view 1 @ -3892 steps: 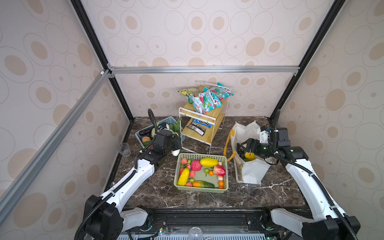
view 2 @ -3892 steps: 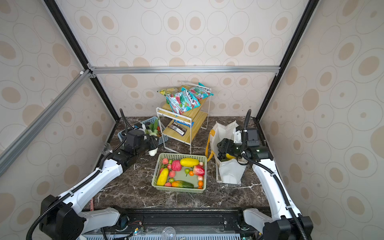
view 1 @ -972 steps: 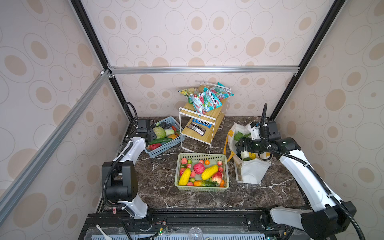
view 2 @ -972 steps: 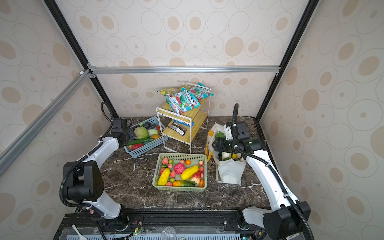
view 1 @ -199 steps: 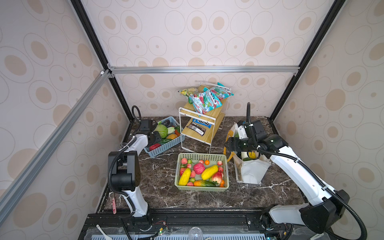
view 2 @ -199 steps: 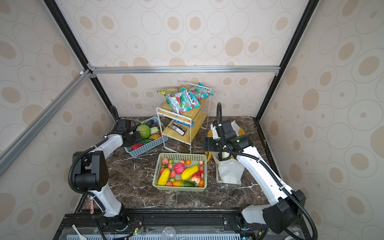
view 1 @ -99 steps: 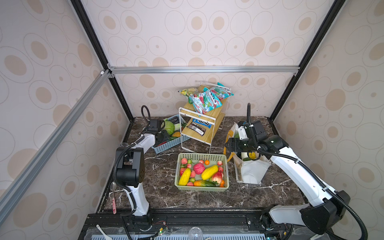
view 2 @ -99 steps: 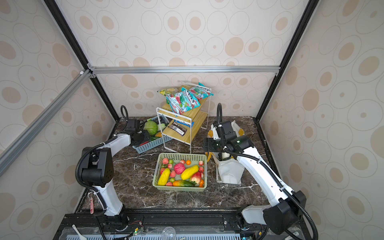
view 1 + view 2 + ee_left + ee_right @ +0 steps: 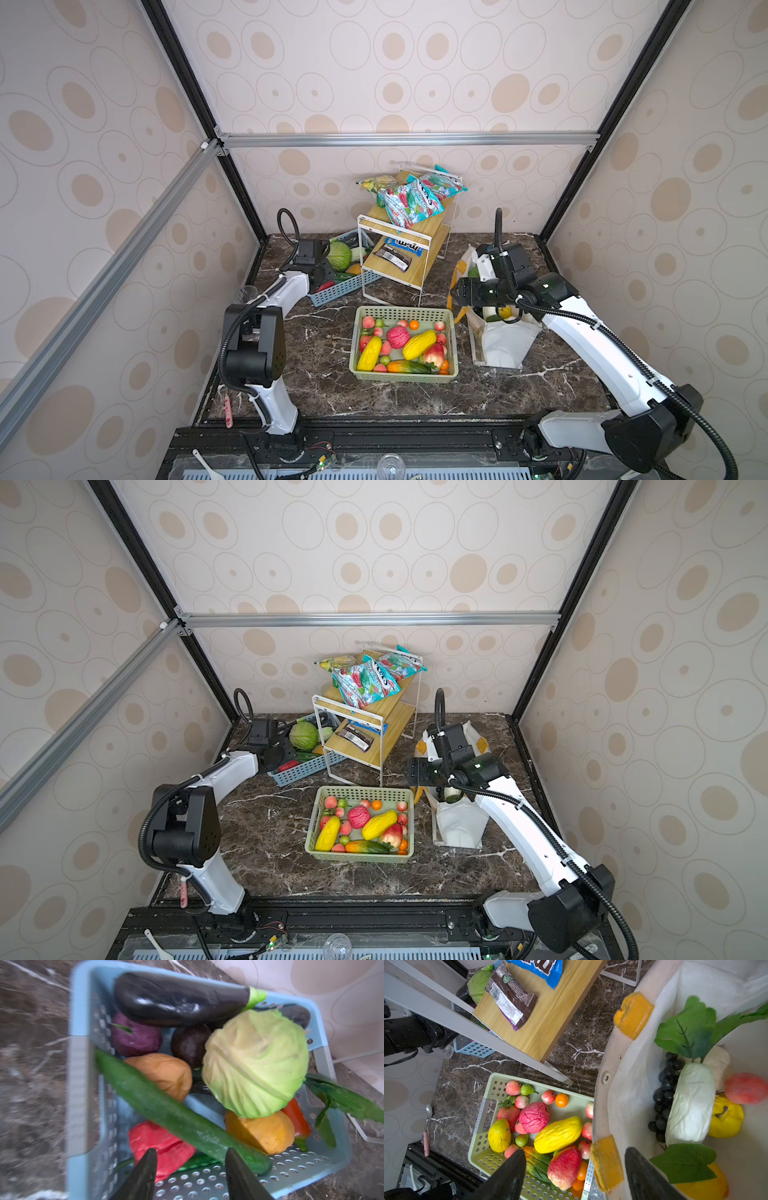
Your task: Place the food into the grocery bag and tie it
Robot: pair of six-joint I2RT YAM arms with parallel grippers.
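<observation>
Your left gripper is hovering with jaws apart, gripping nothing, the cucumber just under them, probably for taking it. Your right gripper, released too, is straddling the bag rim, likely to hold the mouth wide; food is lying beside its inner jaw.

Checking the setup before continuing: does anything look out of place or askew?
The blue basket sits skewed, one end pushed in under the shelf rack; a leafy green hangs out over its rim.

Rack between blue basket and bag
</observation>
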